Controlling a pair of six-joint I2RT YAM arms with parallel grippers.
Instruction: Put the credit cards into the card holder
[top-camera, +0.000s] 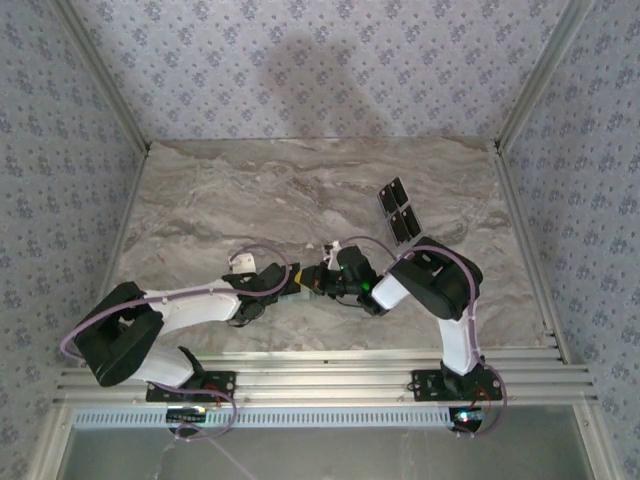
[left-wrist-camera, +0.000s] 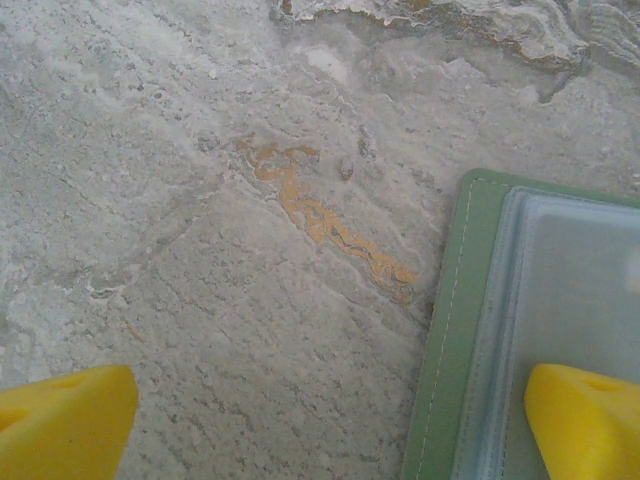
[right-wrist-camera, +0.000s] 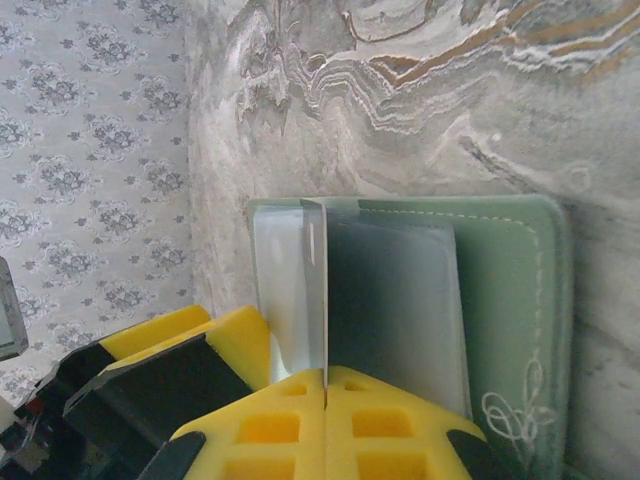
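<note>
Sage-green card holder (right-wrist-camera: 510, 300) lies flat on the marble bench (top-camera: 200, 200), abt mid-width & nearer the front edge than the back, btw the two hands. We see our right hand (right-wrist-camera: 325, 385) closed tight. Its yellow fingers (right-wrist-camera: 400, 420) pinch a clear plastic leaf (right-wrist-camera: 318, 280) of the holder, which stands up edge-on from the green cover. Our left hand (left-wrist-camera: 325, 420) hangs low over the holder's other side w/ jaws spread wide & nothing gripped. One yellow fingertip (left-wrist-camera: 585, 420) is over the clear window (left-wrist-camera: 570, 290), the other over bare marble. Whether that fingertip touches the window we can't tell. Two black credit cards (top-camera: 404, 223) lie end to end, well apart from the holder, right of ctr toward the bench's back right corner.
</note>
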